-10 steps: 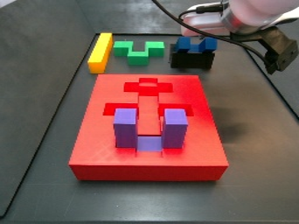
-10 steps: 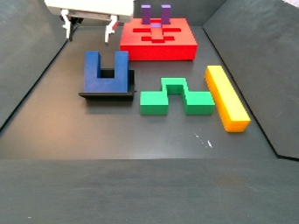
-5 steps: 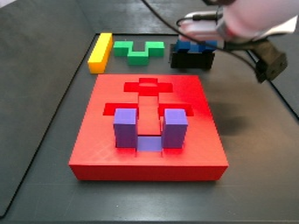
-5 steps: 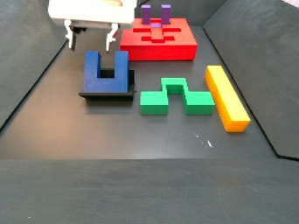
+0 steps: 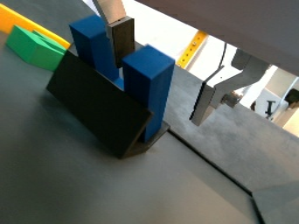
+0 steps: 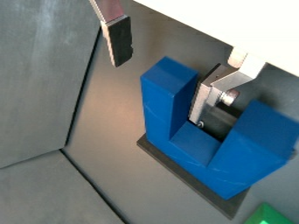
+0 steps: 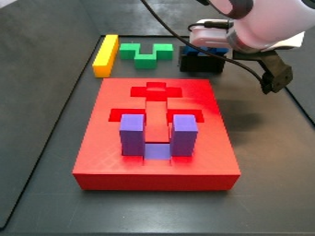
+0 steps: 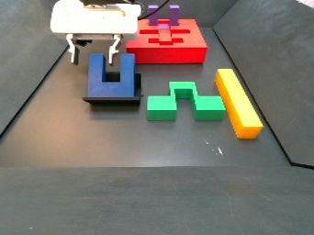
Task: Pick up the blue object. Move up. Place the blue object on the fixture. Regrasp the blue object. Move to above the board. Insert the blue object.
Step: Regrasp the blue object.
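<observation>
Blue object (image 8: 110,75) rests on the fixture (image 8: 113,98), prongs directed toward the board (image 8: 172,44), which carries a purple block (image 7: 157,135). The gripper (image 8: 95,46) hovers just above the prong ends, open and empty; in both wrist views one finger (image 6: 218,92) sits in the slot between the prongs and the other (image 6: 115,39) outside one prong, neither pad visibly pressing. The step in hand appears to be the regrasp. The next move calls for descent, then closure on that single prong, before lifting toward the board's vacant cutout (image 7: 157,90).
</observation>
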Tool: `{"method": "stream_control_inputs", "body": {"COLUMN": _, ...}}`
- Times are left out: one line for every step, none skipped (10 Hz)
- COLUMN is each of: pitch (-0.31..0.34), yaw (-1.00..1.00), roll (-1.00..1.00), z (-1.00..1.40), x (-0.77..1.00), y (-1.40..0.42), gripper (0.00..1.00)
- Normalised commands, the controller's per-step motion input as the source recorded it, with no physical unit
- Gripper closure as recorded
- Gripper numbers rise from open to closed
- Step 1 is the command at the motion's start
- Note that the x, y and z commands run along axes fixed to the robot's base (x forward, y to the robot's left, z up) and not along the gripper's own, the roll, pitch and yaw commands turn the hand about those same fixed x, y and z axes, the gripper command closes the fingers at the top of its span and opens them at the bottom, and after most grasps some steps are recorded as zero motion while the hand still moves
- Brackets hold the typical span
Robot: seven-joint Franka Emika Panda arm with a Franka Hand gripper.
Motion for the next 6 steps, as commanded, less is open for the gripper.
{"method": "stream_control_inputs", "body": {"pitch": 0.0, "yaw": 0.0, "roll": 0.0, "z": -0.03, "x": 0.0, "y": 0.0, "gripper": 0.0}}
{"method": "stream_control_inputs", "body": {"pitch": 0.0, "yaw": 0.0, "roll": -0.01, "z": -0.04, "x": 0.0, "y": 0.0, "gripper": 0.0}}
{"method": "stream_control_inputs", "body": {"pitch": 0.0, "yaw": 0.0, "roll": 0.0, "z": -0.04, "x": -0.01, "y": 0.0, "gripper": 0.0}}
{"method": "stream_control_inputs", "body": {"pitch": -0.014, "yaw": 0.0, "roll": 0.0, "z": 0.0, "x": 0.0, "y": 0.0, "gripper": 0.0}}
{"method": "stream_control_inputs", "body": {"pitch": 0.0, "yaw": 0.0, "roll": 0.01, "z": 0.0, "x": 0.0, "y": 0.0, "gripper": 0.0}}
{"method": "stream_control_inputs", "body": {"pitch": 0.0, "yaw": 0.0, "roll": 0.03, "z": 0.0, "x": -0.01, "y": 0.0, "gripper": 0.0}}
